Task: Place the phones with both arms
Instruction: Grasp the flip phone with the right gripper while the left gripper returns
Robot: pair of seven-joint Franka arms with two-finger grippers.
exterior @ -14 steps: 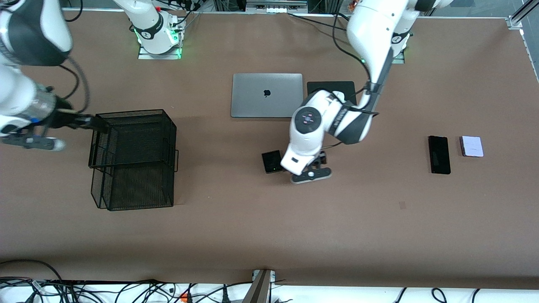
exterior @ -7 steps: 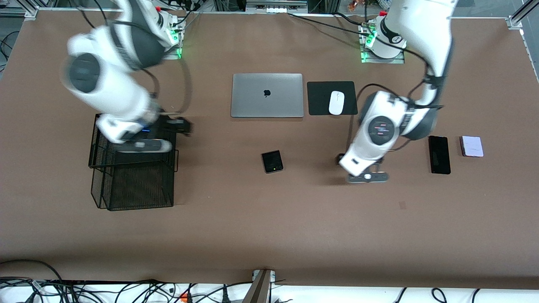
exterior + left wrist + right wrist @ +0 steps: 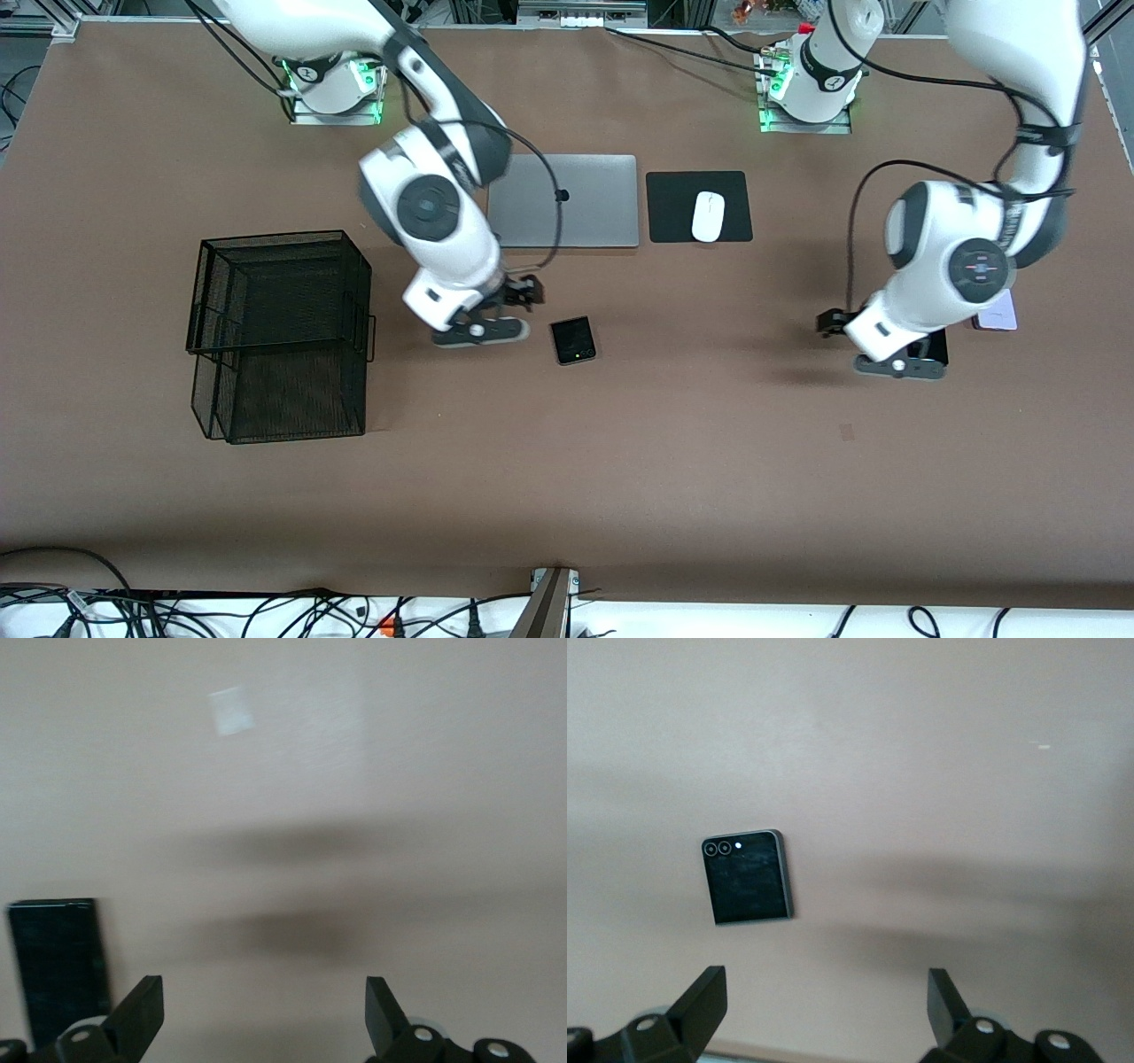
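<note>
- The right gripper (image 3: 509, 306) is seen spread apart and empty, raised over the table (image 3: 620, 461) beside the folded black phone (image 3: 573, 340), which lies flat near the table's middle, nearer the front camera than the grey laptop (image 3: 576, 202).
- In the right wrist view that phone (image 3: 747, 877) is shown untouched, apart from the fingertips (image 3: 700, 997).
- The left gripper (image 3: 864, 341) is likewise spread and empty, held over the slim black phone (image 3: 58, 970), mostly hidden under it toward the left arm's end of the table.
- The pale lilac-white phone (image 3: 1001, 315) is found just beside the slim one, closer to that end's edge.
- A wire basket (image 3: 279, 332) stands toward the right arm's end.
</note>
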